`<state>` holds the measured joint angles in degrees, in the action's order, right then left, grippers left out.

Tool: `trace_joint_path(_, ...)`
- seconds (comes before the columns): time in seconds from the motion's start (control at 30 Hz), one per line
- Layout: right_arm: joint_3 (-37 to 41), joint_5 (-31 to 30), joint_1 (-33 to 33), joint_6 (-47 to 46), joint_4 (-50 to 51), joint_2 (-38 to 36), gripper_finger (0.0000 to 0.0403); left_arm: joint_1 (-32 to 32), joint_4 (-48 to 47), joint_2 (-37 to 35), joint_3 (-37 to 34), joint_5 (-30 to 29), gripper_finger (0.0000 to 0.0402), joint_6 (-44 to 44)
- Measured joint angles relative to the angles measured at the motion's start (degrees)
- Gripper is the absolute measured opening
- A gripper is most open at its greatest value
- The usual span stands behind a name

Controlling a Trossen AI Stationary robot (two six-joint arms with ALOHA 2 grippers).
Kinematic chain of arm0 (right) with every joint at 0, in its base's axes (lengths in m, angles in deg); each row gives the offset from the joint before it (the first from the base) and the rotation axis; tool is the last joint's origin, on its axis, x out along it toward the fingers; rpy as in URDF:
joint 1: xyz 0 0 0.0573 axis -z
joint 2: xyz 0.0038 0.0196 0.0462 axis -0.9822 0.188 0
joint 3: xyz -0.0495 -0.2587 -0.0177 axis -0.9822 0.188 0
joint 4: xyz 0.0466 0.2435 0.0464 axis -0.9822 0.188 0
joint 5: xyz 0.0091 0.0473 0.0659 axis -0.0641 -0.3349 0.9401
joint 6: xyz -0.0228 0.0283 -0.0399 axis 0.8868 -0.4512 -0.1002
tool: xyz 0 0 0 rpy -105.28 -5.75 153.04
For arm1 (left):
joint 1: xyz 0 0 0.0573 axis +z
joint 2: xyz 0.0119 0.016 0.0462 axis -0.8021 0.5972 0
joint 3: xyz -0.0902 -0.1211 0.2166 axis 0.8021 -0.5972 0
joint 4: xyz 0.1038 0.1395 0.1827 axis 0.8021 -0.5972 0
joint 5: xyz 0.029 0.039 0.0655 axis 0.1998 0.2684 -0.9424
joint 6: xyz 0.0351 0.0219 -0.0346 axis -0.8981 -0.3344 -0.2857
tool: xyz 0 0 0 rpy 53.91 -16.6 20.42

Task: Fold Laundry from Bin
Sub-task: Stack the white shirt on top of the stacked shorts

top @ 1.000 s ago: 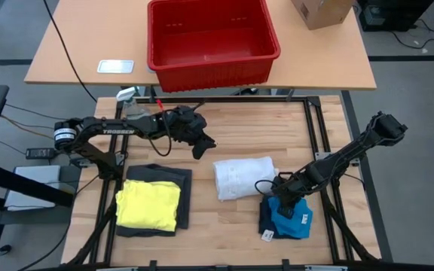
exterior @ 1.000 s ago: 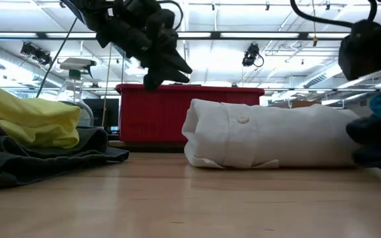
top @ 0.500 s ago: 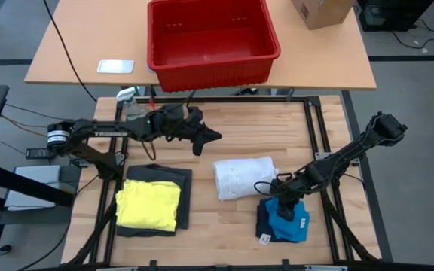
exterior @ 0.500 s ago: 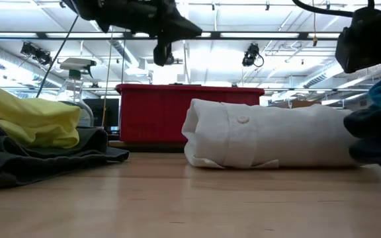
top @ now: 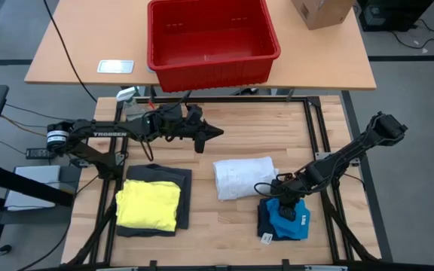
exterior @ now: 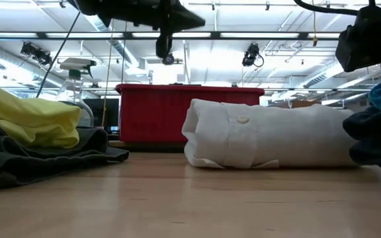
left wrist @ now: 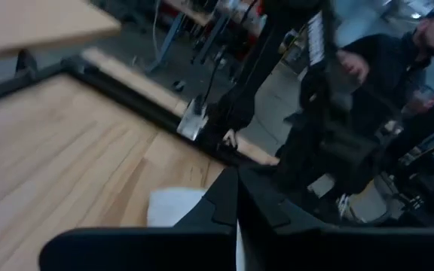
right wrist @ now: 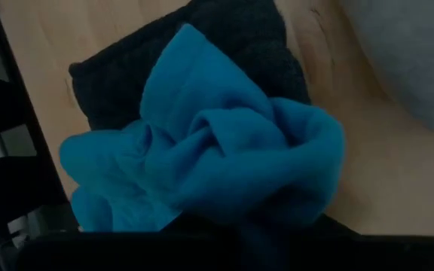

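Nearest you on the wooden table, the right gripper is down on the blue garment, its fingers pinched narrow on a bunched fold of the blue cloth, as the right wrist view shows, with a separate dark garment folded beneath it. Just beside it, toward the middle of the table, lies the white garment, rolled into a neat bundle with a button facing the low camera. On your left side the yellow garment rests folded on top of the dark grey garment, well apart from the white roll. Farther back, the left gripper hangs above the bare wood with its fingers pressed together and nothing between them, the arm stretched level across the table. Beyond the table's black frame, the red bin stands on the paler desk, with a brown cardboard box at the desk's far right corner. A person shows in the room beyond, in the left wrist view.
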<state>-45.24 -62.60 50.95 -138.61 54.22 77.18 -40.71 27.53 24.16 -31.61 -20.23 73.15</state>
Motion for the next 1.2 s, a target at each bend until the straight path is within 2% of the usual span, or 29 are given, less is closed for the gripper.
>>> trace_joint_path(0.23,0.0,-0.1,1.3,2.2,1.1,0.0,0.0051,0.0,-2.5,0.0,5.8,0.0,0.0008,-2.9)
trace_joint_path(0.43,0.0,-0.2,2.8,5.3,1.1,0.0,0.0051,0.0,-12.5,0.0,10.2,0.0,0.0008,-5.6)
trace_joint_path(0.97,0.0,0.2,4.5,7.5,1.1,0.0,0.0051,0.2,-16.3,0.1,11.0,-0.8,0.0008,-6.4)
trace_joint_path(1.2,0.0,2.7,4.5,5.8,1.1,0.0,0.0051,0.4,-18.5,0.1,11.0,-0.8,0.0008,-7.7)
